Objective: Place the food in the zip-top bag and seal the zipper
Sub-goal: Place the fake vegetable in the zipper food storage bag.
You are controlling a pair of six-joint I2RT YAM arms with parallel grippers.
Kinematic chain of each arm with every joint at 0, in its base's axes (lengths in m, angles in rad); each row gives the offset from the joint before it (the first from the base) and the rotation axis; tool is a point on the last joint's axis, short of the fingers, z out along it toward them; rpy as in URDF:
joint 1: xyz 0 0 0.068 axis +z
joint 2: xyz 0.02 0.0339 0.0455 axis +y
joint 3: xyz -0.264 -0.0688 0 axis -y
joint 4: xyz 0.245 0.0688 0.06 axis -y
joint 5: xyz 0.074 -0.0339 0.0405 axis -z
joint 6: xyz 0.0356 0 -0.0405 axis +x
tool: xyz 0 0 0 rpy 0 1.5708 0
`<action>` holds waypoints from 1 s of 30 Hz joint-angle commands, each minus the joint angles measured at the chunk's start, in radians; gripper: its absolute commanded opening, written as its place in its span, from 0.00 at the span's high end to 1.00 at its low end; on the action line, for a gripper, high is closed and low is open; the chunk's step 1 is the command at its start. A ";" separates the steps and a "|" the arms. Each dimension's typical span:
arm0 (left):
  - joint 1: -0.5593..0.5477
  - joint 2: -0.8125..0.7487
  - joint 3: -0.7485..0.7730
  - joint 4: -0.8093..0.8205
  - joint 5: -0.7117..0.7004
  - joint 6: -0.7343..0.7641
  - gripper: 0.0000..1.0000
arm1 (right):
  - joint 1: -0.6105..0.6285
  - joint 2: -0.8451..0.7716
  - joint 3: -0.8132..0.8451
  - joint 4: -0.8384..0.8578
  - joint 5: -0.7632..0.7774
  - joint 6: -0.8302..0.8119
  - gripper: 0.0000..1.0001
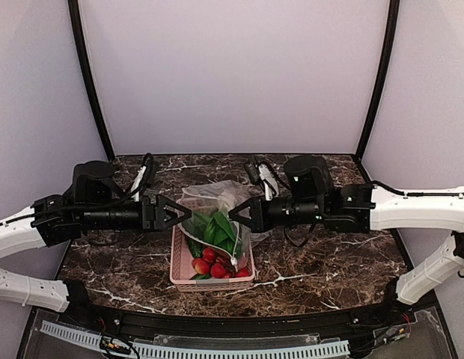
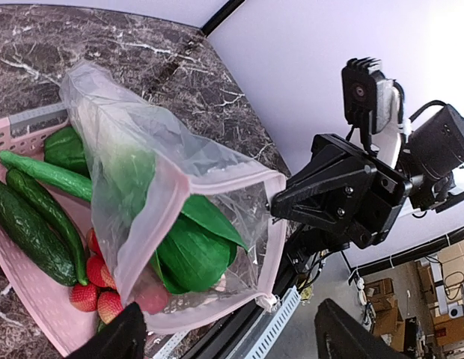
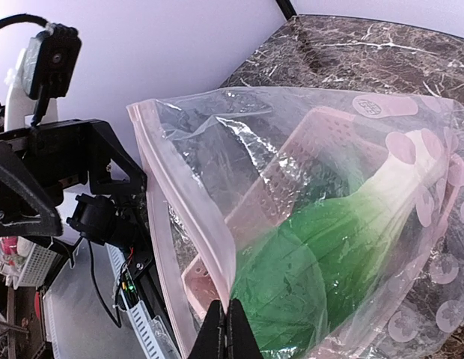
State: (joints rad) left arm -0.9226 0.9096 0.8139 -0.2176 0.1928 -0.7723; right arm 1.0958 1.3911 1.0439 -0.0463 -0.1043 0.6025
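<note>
The zip-top bag (image 1: 217,196) hangs over the pink basket (image 1: 177,269) between my two grippers. It holds a leafy bok choy (image 2: 191,250), whose white stalk (image 3: 397,176) shows in the right wrist view. The bag's mouth gapes, its pale pink zipper (image 2: 213,173) not pressed together. My right gripper (image 3: 226,329) is shut on the zipper strip (image 3: 183,202) at one side of the mouth. My left gripper (image 2: 232,340) is open wide, the mouth's lower edge lying between its fingers. Cucumbers (image 2: 30,224) and a green pepper (image 2: 67,149) lie in the basket.
Red toy strawberries (image 1: 209,263) lie in the basket's near end with the green pieces. The basket stands mid-table on dark marble (image 1: 329,262). A black rail and white cable duct (image 1: 217,348) run along the near edge. Both arms hover close above the basket.
</note>
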 commanded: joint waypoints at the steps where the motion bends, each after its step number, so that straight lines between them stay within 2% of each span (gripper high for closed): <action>1: 0.004 -0.043 -0.003 -0.020 -0.031 0.020 0.18 | -0.009 -0.028 0.052 -0.012 0.075 -0.012 1.00; 5: 0.004 -0.010 0.052 -0.023 0.013 0.061 0.11 | -0.008 -0.006 0.107 -0.063 0.101 -0.039 1.00; 8: 0.005 0.014 0.093 -0.055 -0.004 0.081 0.11 | -0.010 -0.011 0.156 -0.132 0.191 -0.051 1.00; 12: 0.022 0.027 0.108 -0.062 -0.002 0.086 0.10 | -0.020 -0.054 0.241 -0.217 0.317 -0.110 1.00; 15: 0.028 0.025 0.107 -0.041 0.010 0.085 0.07 | -0.045 -0.105 0.268 -0.226 0.338 -0.128 1.00; 21: 0.039 0.028 0.085 -0.027 0.015 0.081 0.03 | -0.092 -0.173 0.205 -0.214 0.361 -0.101 1.00; 30: 0.047 0.089 0.028 -0.005 0.032 0.066 0.02 | -0.093 -0.215 0.113 -0.236 0.417 -0.031 1.00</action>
State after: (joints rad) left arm -0.8833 0.9680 0.8829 -0.2321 0.2077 -0.7029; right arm 1.0061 1.1976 1.1934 -0.2871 0.2729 0.5339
